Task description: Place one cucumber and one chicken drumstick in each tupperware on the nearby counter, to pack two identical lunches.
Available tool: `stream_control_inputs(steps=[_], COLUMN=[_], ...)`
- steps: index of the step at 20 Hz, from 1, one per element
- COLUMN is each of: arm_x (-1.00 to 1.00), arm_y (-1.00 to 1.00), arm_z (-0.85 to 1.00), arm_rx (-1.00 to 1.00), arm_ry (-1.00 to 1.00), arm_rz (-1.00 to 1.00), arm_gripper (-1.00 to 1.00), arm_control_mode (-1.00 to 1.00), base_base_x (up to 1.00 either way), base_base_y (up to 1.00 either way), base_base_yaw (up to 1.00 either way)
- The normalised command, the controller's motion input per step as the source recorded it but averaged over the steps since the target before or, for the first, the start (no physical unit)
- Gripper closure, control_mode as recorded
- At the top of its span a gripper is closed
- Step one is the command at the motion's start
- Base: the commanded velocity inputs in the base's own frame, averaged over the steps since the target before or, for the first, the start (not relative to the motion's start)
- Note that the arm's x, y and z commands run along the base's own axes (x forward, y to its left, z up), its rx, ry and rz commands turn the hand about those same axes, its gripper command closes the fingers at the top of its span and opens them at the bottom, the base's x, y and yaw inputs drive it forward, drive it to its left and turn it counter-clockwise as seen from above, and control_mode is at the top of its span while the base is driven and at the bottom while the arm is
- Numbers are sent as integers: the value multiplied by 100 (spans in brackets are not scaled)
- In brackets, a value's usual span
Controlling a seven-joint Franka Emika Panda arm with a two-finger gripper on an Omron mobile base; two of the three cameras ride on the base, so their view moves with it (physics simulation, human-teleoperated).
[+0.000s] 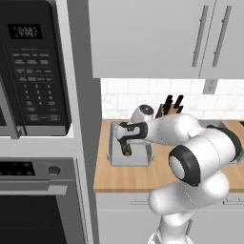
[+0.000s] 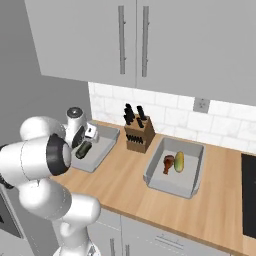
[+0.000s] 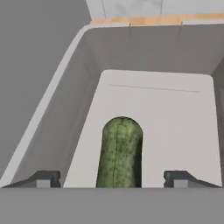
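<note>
So the white Franka arm with dark joints (image 1: pixel 200 157) is folded over at the elbow, reaching forward and left with its wrist tipped downward, and the two-finger gripper (image 3: pixel 117 178) has its small dark fingertips (image 3: pixel 43 178) spread wide apart, touching nothing

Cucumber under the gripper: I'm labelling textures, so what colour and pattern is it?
Dark green, mottled with lighter green flecks; the cucumber shows best in the hand view.

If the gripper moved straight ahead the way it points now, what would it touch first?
Most likely the cucumber, lying between the open gripper's fingertips inside the left tupperware; past it comes the container's pale floor. How far is unclear.
</note>
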Motion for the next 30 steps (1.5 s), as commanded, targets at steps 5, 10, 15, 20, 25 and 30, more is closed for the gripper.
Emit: stream_control_inputs(steps=[5,10,15,20,25,30], arm_x=[-33,-98,-100,-100,-100,-80], arm_y=[-5,-18,-29,-72,-71,-18], arm_z=[78,37,-5,6,19,21], arm_rx=[0,0,0,0,0,-1], arm_ry=[0,0,-10,-23,-14,-1], arm_rz=[0,-1,0,0,0,0], arm_gripper=[-100,-100,-100,-100,-100,-100], arm_control_mode=[-100,-100,-100,-100,-100,100], base_base_x=[0,0,0,0,0,-20], base_base_y=[0,0,0,0,0,0], base_base_yaw=[0,0,0,0,0,0])
